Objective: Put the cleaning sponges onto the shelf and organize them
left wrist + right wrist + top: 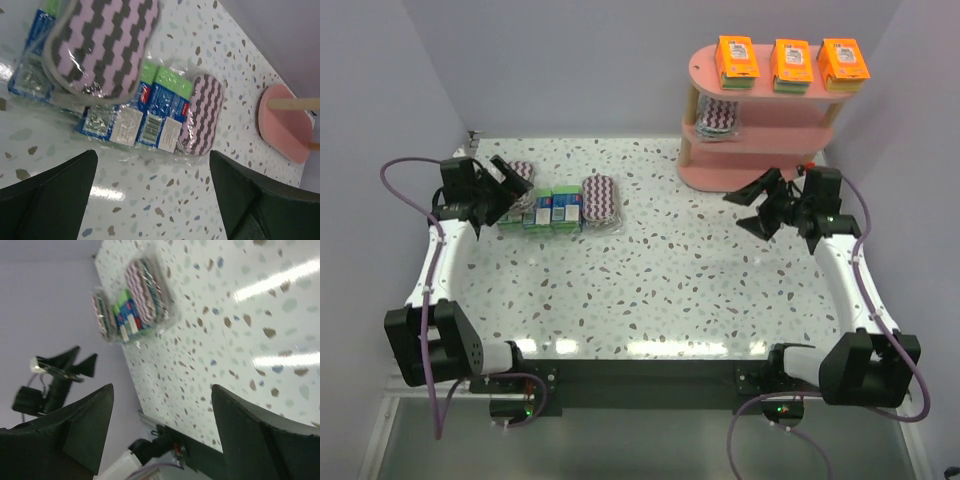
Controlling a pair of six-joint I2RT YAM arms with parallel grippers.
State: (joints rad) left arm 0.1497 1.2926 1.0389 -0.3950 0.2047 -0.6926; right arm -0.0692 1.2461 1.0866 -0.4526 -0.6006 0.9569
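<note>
- Pink and three-tiered, the shelf [785, 125] stands at the far right corner of the speckled tabletop [660, 290].
- Three orange sponge packs [792, 63] sit in a row on its top board.
- One purple-white zigzag sponge [720, 115] lies on the middle board, toward its left end.
- At the far left of the tabletop, three blue-green boxes [552, 210] stand side by side.
- A second zigzag sponge [600, 198] in clear wrap touches the right side of the boxes.
- A third zigzag sponge [520, 172] lies at their left. My left wrist view shows it partly over the boxes.
- My left tool [517, 200] is released, its fingers spread wide and grasping nothing, right beside that third sponge.
- My right tool [750, 212] is released too, jaws apart and empty. It is near the shelf's bottom board and well apart from the loose packs.
</note>
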